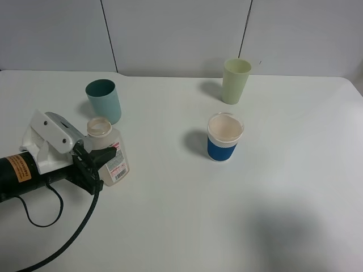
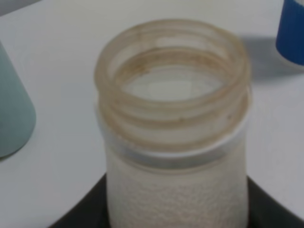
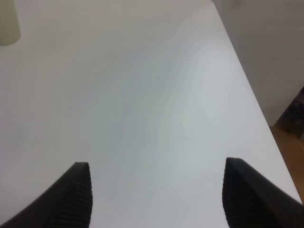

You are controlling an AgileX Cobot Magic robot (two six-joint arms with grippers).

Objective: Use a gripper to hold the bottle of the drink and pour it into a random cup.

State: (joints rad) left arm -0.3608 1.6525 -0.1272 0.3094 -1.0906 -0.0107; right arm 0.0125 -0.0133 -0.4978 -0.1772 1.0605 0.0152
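Note:
The bottle [image 1: 109,152] stands upright on the white table at the left, with its wide neck open and its barcode label facing front. My left gripper [image 1: 105,167] reaches in from the left, its black jaws on either side of the bottle's body, shut on it. In the left wrist view the bottle [image 2: 173,142] fills the middle of the frame, with a jaw against each side. The neck shows brownish residue; no dark drink shows. The teal cup [image 1: 104,101] stands upright just behind the bottle and also shows in the left wrist view [image 2: 12,118]. My right gripper [image 3: 156,194] is open and empty over bare table.
A white cup with a blue band [image 1: 225,137] stands mid-table, also at the edge of the left wrist view [image 2: 292,33]. A pale yellow-green tumbler [image 1: 236,81] stands behind it and shows in the right wrist view [image 3: 7,23]. A black cable [image 1: 68,241] trails from the left arm. The table's right edge [image 3: 266,118] is near the right gripper.

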